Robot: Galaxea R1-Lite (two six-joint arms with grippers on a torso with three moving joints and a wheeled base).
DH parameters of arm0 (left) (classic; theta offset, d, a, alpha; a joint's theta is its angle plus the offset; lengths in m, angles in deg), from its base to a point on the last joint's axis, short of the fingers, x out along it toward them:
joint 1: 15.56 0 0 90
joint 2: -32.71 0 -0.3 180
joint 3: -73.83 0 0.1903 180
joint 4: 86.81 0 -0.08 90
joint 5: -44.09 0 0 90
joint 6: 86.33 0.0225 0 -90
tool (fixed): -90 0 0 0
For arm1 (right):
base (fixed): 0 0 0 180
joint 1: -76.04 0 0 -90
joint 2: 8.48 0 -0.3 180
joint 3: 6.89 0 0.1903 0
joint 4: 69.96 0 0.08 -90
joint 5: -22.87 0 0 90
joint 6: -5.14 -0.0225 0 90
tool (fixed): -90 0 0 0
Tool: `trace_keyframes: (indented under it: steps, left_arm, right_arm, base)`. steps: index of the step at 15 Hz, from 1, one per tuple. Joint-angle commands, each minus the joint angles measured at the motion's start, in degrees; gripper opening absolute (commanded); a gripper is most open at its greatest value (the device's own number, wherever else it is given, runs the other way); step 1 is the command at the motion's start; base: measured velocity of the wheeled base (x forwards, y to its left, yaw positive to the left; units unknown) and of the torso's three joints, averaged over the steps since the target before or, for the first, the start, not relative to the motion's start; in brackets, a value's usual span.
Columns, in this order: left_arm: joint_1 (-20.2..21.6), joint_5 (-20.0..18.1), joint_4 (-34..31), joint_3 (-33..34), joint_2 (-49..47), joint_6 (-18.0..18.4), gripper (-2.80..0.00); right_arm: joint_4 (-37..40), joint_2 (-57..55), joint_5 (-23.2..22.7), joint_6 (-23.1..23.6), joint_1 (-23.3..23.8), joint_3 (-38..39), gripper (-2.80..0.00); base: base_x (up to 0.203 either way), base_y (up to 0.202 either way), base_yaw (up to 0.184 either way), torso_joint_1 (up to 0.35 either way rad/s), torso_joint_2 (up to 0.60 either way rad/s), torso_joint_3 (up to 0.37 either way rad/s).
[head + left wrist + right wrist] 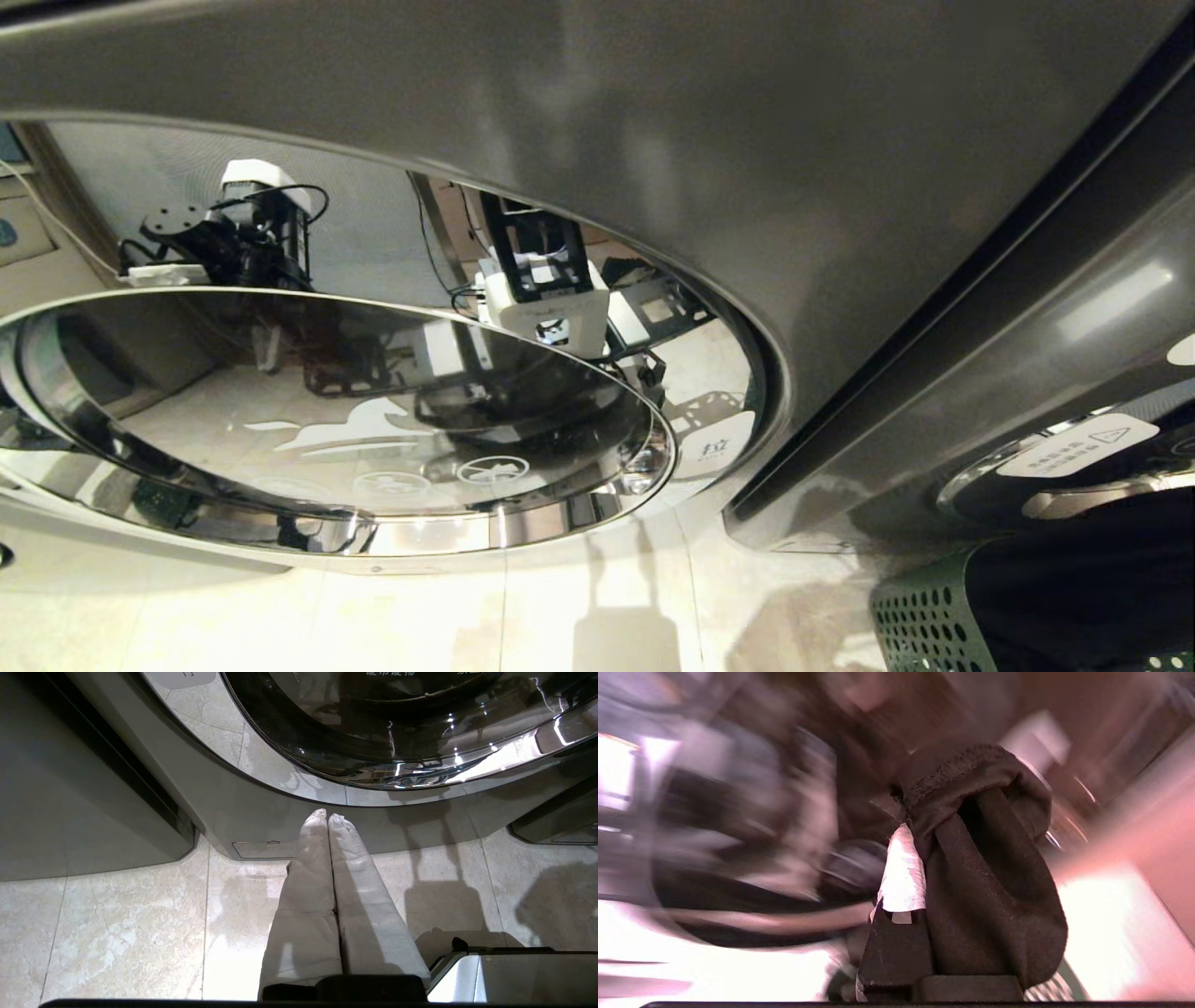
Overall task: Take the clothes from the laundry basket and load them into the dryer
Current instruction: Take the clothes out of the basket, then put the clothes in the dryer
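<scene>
Where the right wrist view is streaked with blur, we can still make out the right end effector [920, 858] clamped on a soft charcoal fabric garment [985, 868] with a nubbly weave and a stitched hem; the cloth drapes over the white-wrapped finger [903, 877] and its long axis runs along the finger's length. Only that view shows the held garment. From the head view we see the dark grey, smooth metal machine front [653, 131] with its large chrome-rimmed round glass door [355, 439] printed with white icons, and at the lower right the dark green plastic laundry basket [924, 616], its wall pierced by many small round holes, dark cloth inside it. The left wrist view alone shows the left end effector [327, 821], its two white-wrapped fingers pressed together, pointing toward the foot of a machine above the glossy beige tiled floor [126, 924].
</scene>
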Motion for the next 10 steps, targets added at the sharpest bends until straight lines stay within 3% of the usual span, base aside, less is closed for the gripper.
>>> trace_keyframes:
  steps: [1,4,7,10]
  left_arm:
    - [0.0,0.02,-0.02,0.0,0.02,0.02,-2.8]
    - [0.0,0.02,-0.02,0.0,0.02,0.02,-2.8]
    - [0.0,0.02,-0.02,0.0,0.02,0.02,-2.8]
    - [0.0,0.02,-0.02,0.0,0.02,0.02,-2.8]
  right_arm:
    - [5.72,9.88,2.38,-2.41,-8.79,-5.36,-2.8]
    - [10.78,14.69,5.25,-4.8,-19.97,-9.67,-2.8]
    - [11.76,16.38,16.29,-3.66,-34.44,-9.82,-2.8]
    - [13.75,20.2,28.23,0.67,-48.26,-6.78,-2.8]
  base:
    - [0.0,0.0,0.0,0.0,0.0,0.0]
    - [0.0,0.0,0.0,0.0,0.0,0.0]
    - [0.0,0.0,0.0,0.0,0.0,0.0]
    - [0.0,0.0,0.0,0.0,0.0,0.0]
